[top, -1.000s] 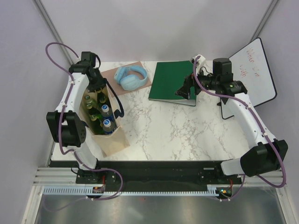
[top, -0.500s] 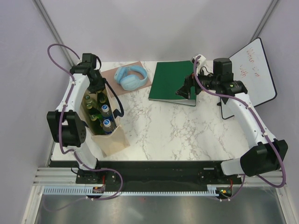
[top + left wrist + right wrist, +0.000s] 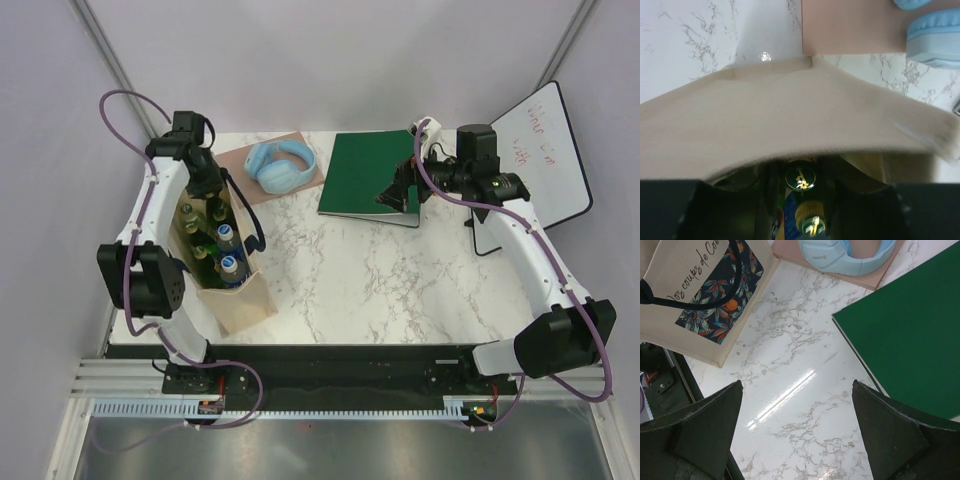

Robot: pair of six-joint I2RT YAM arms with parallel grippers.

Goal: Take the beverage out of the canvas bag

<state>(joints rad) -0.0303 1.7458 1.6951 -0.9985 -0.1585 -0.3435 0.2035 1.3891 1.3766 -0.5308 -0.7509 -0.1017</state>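
Observation:
The canvas bag (image 3: pixel 245 300) stands upright at the table's left, beige with navy handles, and holds several bottles (image 3: pixel 228 236). My left gripper (image 3: pixel 204 190) hangs over the bag's far end, its tips just inside the opening. In the left wrist view the bag's rim (image 3: pixel 790 120) crosses the frame. Below it a green bottle cap (image 3: pixel 800 177) sits between my left gripper's (image 3: pixel 800 192) dark fingers, held, with a gold-capped bottle (image 3: pixel 810 220) nearer. My right gripper (image 3: pixel 395 195) is open and empty above the green binder's near edge; between its fingers in the right wrist view (image 3: pixel 796 385) is bare marble.
Blue headphones (image 3: pixel 280 165) lie on a tan pad at the back, just right of the bag. A green binder (image 3: pixel 365 175) lies back centre. A whiteboard (image 3: pixel 535 160) leans at the right edge. The bag's printed side (image 3: pixel 670 315) shows in the right wrist view.
My left gripper has stayed almost in place over the bag's far end. The bottles and the right arm have not moved.

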